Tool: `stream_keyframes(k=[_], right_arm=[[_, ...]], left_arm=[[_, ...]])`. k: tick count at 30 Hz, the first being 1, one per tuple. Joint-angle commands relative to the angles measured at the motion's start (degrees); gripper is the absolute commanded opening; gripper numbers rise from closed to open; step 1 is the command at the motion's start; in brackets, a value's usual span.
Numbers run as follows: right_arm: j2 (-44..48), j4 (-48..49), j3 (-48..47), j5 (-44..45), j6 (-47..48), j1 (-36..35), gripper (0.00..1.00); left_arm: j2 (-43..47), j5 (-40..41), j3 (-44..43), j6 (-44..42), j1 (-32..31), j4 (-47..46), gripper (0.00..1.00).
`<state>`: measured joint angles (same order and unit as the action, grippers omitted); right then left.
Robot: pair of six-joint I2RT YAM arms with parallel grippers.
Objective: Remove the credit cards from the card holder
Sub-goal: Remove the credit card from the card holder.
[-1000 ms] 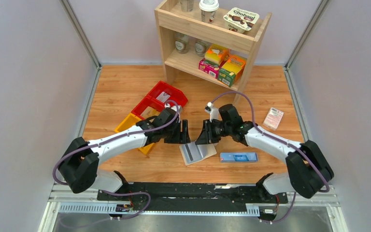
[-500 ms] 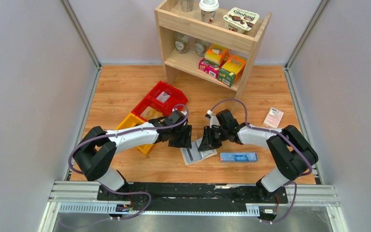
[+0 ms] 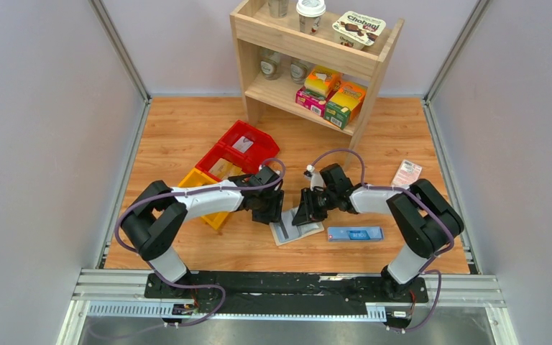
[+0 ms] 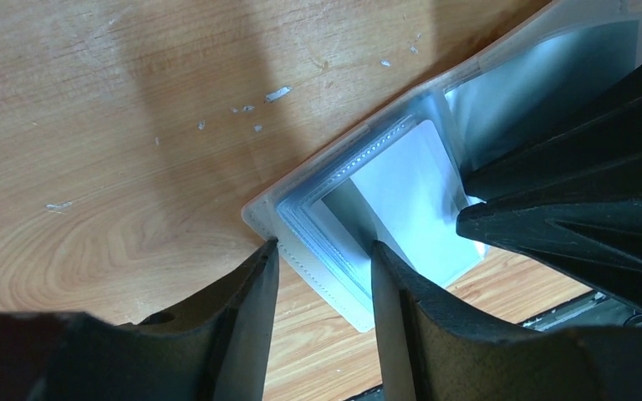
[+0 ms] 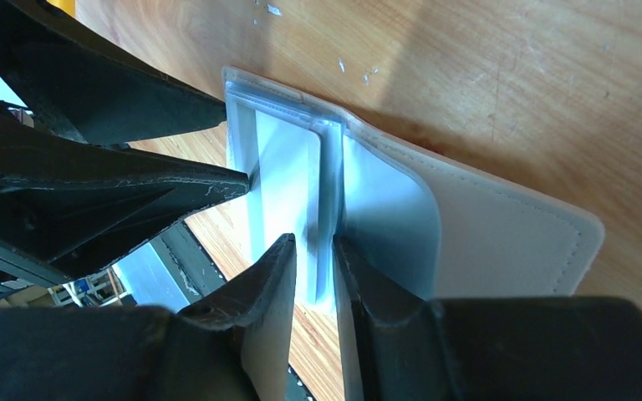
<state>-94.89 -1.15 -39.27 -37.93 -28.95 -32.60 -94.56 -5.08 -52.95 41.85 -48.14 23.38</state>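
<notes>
Both arms have folded in & dropped closer over the card holder (image 5: 501, 242), and the left gripper (image 4: 323, 246) has narrowed since the earlier view. Its jaws now stand about half-wide, straddling the holder's near corner w/o clearly pinching it. The right gripper (image 5: 313, 240) is narrow, with the stack of clear sleeves (image 5: 328, 167) between its fingers; can't tell if it actually bites. The holder lies open on the table (image 3: 187, 136) between the two grippers, just left of the blue box (image 3: 355, 233). Risks, as I judge them: fingers of both arms sit v. close together, so a small misstep could knock them into each other. If the right one grabs sleeve rather than card, the whole holder could lift or drag instead of giving up a card. Contents: a pale card (image 4: 410, 184) shows inside a sleeve, none out yet. The red bins (image 3: 262, 140) hold something flat & pale – can't make out more.
</notes>
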Motion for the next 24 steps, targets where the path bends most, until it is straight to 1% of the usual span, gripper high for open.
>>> stream_keyframes(k=[1, 2, 3, 12, 20, 22, 24], right_arm=[[-0.82, 5.80, 0.07, -2.93, -1.46, -0.09, 0.27], [-0.47, 6.24, 0.15, -3.37, -1.81, 0.08, 0.26], [-0.12, 6.85, 0.33, -3.64, -2.07, 0.08, 0.25], [4.27, 9.23, 0.68, -6.36, -3.22, 0.08, 0.18], [2.61, 11.78, 0.68, -8.21, -4.62, 0.08, 0.11], [2.17, 12.66, 0.68, -8.65, -5.06, 0.08, 0.10], [1.82, 13.45, 0.59, -9.00, -5.50, -0.01, 0.09]], left_arm=[[-2.64, -0.37, 0.04, -0.45, -0.38, -0.17, 0.51], [-2.90, -0.28, 0.04, -0.45, -0.38, -0.17, 0.49], [-3.08, -0.19, 0.13, -0.54, -0.38, -0.26, 0.45], [-4.58, 0.07, -0.05, -0.89, -0.29, -0.17, 0.41], [-5.37, 0.25, -0.66, -1.06, -0.55, -0.08, 0.37], [-5.63, 0.34, -0.75, -1.15, -0.64, -0.17, 0.33], [-5.98, 0.34, -1.10, -1.24, -0.90, -0.17, 0.32]])
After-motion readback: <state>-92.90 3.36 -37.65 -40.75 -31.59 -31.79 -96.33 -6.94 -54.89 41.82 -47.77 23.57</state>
